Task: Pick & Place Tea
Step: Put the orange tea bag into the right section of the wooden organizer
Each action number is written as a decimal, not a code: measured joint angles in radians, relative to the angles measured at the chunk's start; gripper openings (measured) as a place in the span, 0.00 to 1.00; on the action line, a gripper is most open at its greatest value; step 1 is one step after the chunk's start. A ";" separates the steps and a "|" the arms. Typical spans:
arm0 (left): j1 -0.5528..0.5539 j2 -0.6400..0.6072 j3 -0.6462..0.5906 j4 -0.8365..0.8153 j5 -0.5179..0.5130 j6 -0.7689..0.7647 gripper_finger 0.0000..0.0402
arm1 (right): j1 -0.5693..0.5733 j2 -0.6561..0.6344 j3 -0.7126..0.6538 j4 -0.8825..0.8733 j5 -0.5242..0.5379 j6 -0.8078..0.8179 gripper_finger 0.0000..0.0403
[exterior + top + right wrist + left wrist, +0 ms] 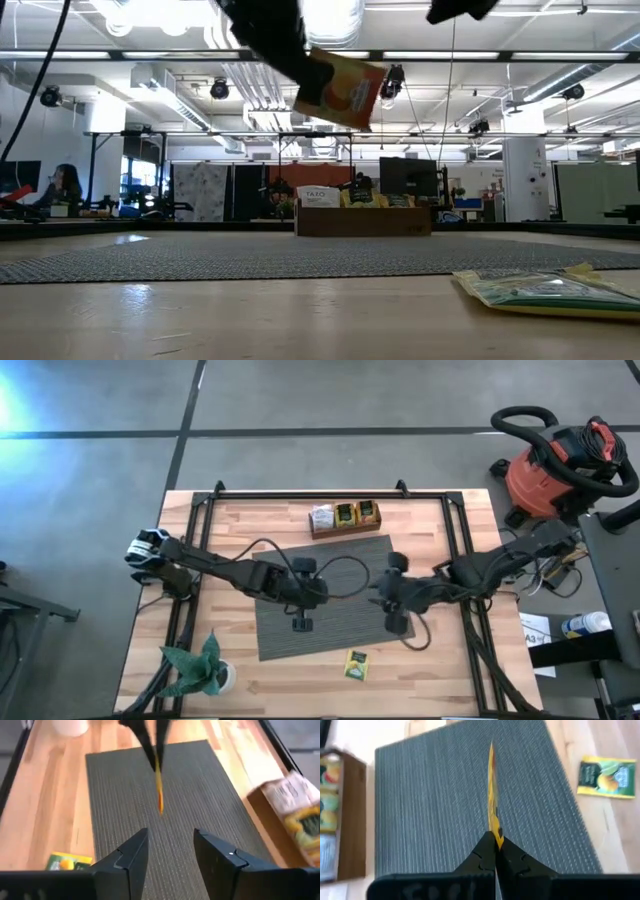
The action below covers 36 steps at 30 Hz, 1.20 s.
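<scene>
My left gripper is shut on an orange-yellow tea packet and holds it in the air above the grey mat. The left wrist view shows this packet edge-on. My right gripper stands open over the mat's right part, facing the left one, with nothing between its fingers. Another tea packet, green and yellow, lies flat on the wood near the table's front edge. A wooden box with more packets standing in it sits beyond the mat's far edge. My left gripper pinches the orange packet's near end between its two fingers. The fingers slant down from the table's left side. The packet sticks out past the fingertips, its faces upright and tilted as the low view shows, clear of the mat.
A small potted plant stands at the table's near left corner. A black frame runs along the table's edges. A red shop vacuum sits on the floor beyond the far right corner. People and desks show in the room behind.
</scene>
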 joint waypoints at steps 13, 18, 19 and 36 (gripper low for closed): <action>-0.003 0.072 0.164 -0.049 0.012 0.052 0.00 | -0.004 0.293 0.281 -0.051 -0.006 -0.200 0.37; -0.009 0.073 0.169 -0.032 0.012 0.032 0.00 | -0.007 0.332 0.327 -0.044 0.012 -0.199 0.37; -0.011 0.073 0.173 -0.029 0.012 0.032 0.00 | -0.009 0.341 0.331 -0.042 0.014 -0.199 0.37; -0.051 0.073 0.177 -0.025 0.012 0.018 0.00 | -0.015 0.362 0.365 -0.046 0.017 -0.160 0.25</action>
